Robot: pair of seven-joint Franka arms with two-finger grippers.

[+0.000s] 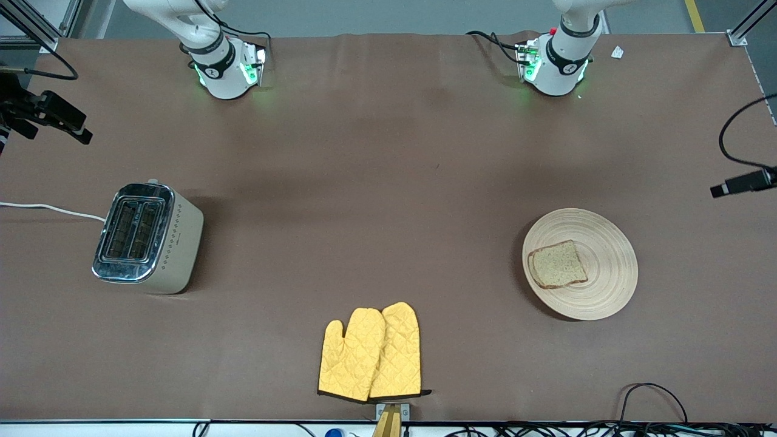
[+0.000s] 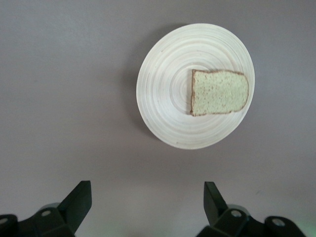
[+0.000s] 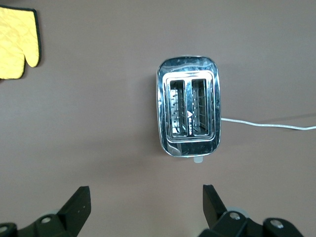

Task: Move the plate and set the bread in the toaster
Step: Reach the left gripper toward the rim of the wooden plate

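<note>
Bare brown table [image 1: 364, 182] fills the frame's centre. Obstacles: toaster [image 1: 149, 238] at middle left, plate [image 1: 601, 285] with bread [image 1: 557, 264] at right, yellow oven mitts [image 1: 371, 353] at bottom centre, apparently lying flat.

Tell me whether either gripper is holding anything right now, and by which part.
Nothing is held. The left gripper hangs open over bare table beside the pale wooden plate; the right gripper hangs open beside the chrome-topped toaster.
</note>
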